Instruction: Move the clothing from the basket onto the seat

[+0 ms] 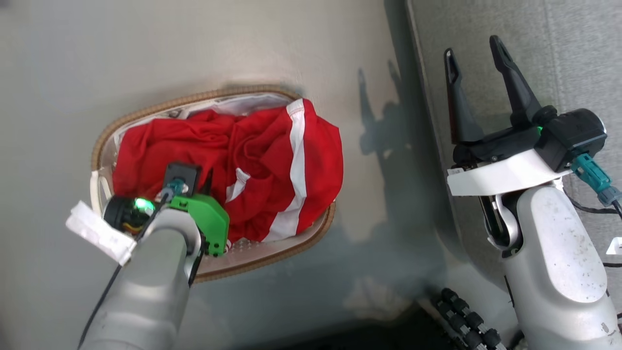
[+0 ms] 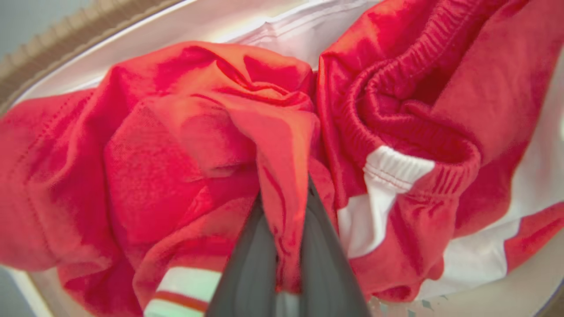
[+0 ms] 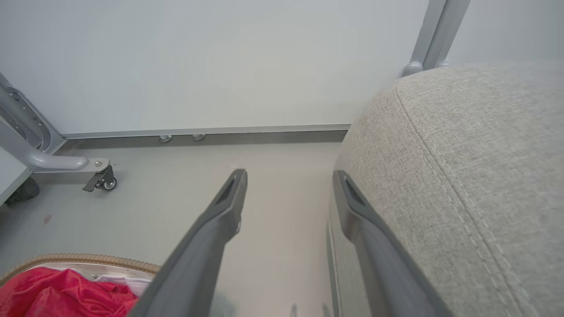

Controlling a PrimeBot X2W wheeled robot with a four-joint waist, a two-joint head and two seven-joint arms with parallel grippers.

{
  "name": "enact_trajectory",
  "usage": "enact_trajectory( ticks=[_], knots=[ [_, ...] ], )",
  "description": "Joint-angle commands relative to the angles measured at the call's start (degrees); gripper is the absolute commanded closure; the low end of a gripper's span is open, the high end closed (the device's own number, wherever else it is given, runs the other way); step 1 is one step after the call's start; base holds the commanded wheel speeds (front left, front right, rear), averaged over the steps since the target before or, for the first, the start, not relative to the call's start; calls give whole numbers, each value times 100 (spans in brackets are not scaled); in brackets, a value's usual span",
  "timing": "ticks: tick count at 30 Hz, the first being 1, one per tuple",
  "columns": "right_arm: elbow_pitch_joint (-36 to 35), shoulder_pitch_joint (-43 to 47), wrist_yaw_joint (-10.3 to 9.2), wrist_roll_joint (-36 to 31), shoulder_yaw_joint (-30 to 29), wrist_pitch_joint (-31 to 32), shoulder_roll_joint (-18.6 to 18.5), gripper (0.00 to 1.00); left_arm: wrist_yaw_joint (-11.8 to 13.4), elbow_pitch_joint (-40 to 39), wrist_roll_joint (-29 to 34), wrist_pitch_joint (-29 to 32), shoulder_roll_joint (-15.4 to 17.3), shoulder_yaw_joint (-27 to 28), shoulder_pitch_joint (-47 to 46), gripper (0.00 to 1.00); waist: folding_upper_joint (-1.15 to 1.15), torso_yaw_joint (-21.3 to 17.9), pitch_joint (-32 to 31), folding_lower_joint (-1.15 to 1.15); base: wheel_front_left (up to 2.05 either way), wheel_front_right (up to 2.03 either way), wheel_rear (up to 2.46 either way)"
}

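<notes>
Red clothing [image 1: 272, 160] with white stripes lies heaped in the white basket [image 1: 146, 109], which stands on the floor and has a brown woven rim. My left gripper [image 1: 206, 182] reaches down into the heap from the near left. In the left wrist view that gripper [image 2: 284, 207] is shut on a raised fold of the clothing [image 2: 185, 132]; beside it lies an elastic waistband with white trim. My right gripper [image 1: 474, 48] hovers open and holds nothing, over the edge of the grey seat [image 1: 559, 58]. In the right wrist view it [image 3: 291, 176] points at the floor beside the seat [image 3: 476, 154].
A white liner [image 2: 286, 31] shows under the clothing at the basket's far side. A metal frame leg with a castor [image 3: 94, 171] stands at the wall, left of the seat. Bare floor [image 1: 388, 194] separates basket and seat. A black roller wheel of my base shows at the bottom.
</notes>
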Motion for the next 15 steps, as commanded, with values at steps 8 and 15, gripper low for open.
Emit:
enact_trajectory(
  ticks=[8, 15],
  knots=[
    [289, 425, 0, 15, -6, -28, -16, 0, 38, -637, -193, 2, 24, 260, 891, 100, 0, 184, -1330, 0, 0, 0, 0],
    [486, 905, 0, -61, -45, -28, -20, 0, 62, -1443, -180, 1, -19, 489, 1710, 100, 0, 399, -2254, 0, 0, 0, 0]
  ],
)
